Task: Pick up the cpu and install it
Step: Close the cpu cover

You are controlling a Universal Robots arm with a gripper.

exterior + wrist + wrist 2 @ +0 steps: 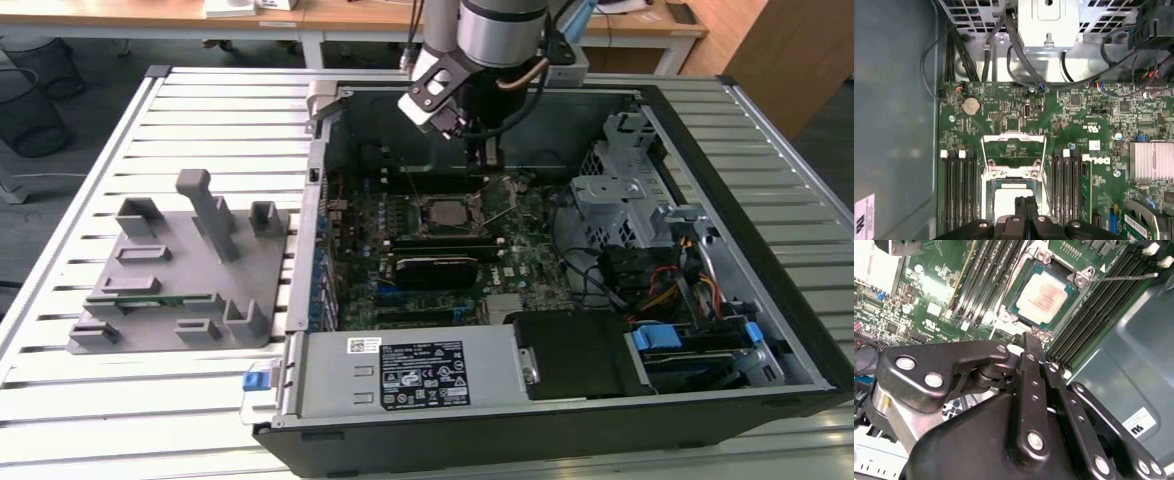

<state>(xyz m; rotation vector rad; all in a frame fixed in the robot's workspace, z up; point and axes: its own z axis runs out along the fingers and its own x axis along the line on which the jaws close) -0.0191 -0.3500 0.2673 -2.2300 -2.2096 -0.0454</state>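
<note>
tool [1032,338] fingers closed together, gripping nothing, above socket [1080,279] rim | cpu [1046,296] lay flat inside socket, apparently seated

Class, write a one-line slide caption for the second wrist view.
The cpu lies in its open socket on the motherboard, the shut tool hovering close by.

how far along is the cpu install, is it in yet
Done: the silvery square cpu lies seated in the socket of the green motherboard. In hand: nothing; the black claw is shut and empty, at the socket's edge. Left: the silver metal retention frame stands open, not clamped over it.
</note>
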